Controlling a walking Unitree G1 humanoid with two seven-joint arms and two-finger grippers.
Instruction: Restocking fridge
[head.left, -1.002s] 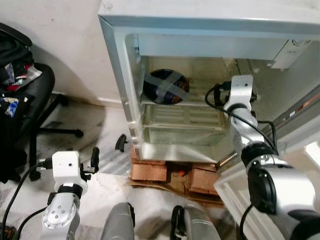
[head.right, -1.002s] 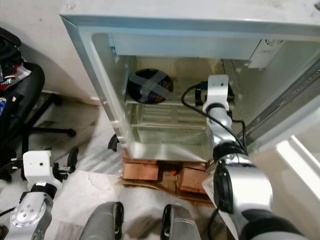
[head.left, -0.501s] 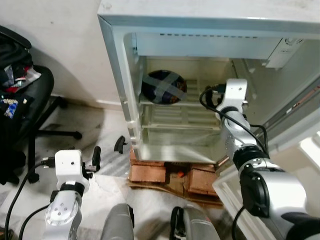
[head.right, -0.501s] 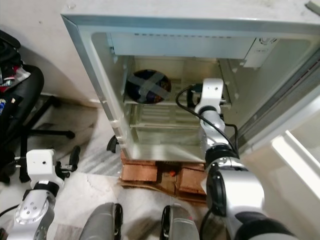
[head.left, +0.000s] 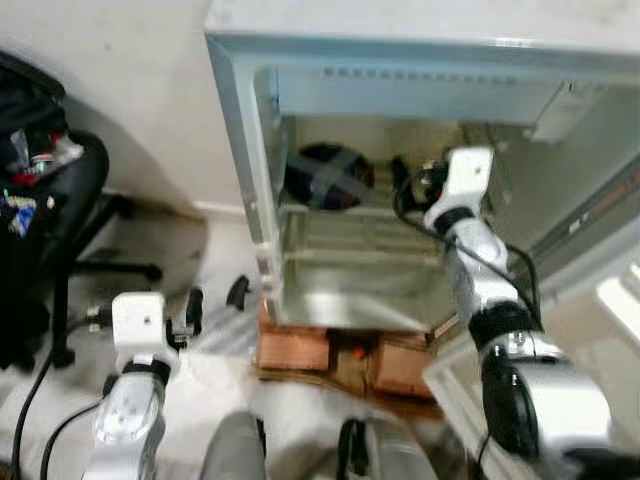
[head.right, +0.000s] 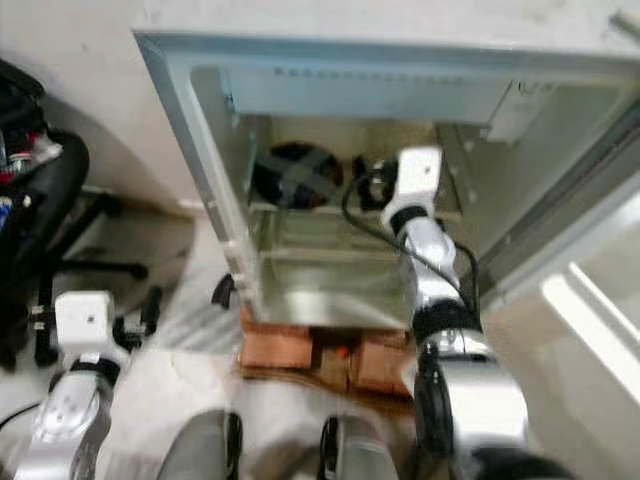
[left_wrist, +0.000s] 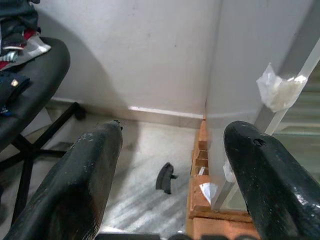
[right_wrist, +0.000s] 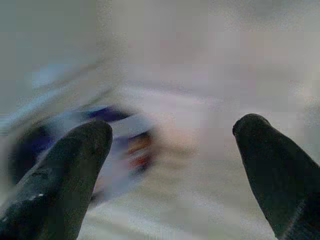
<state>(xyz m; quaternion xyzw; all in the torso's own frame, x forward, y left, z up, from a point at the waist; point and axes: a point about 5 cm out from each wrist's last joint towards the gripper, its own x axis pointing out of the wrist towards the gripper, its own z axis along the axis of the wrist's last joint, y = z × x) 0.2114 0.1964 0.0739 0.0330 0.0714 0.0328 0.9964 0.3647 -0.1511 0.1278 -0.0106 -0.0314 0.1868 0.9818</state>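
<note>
The fridge (head.left: 240, 150) stood open, raised on a base of bricks (head.left: 300, 345). The right arm reached into it at upper-shelf height. The right gripper (right_wrist: 170, 150) was spread wide with nothing between its fingers (right_wrist: 60, 175), hanging over the shelf (head.left: 340, 210) inside. The wrist view was badly blurred.

The task item, a dark round package with grey tape crossed over it (head.left: 328, 176), sat on that upper shelf toward the fridge's left side. It was near the right gripper but not touching it. In the right wrist view the package showed as a blue-and-white smear with a red patch, beside one finger.

The left arm hung low outside the fridge, by its left front corner. The left gripper (left_wrist: 170, 150) was also open and empty, aimed at the floor (left_wrist: 145, 150) next to the bricks. A small black piece (left_wrist: 165, 177) lay on the floor just beside the brick base. Its identity could not be made out.

A black office chair (head.left: 60, 200) with clothes piled on it stood well off to the left, against the wall.
</note>
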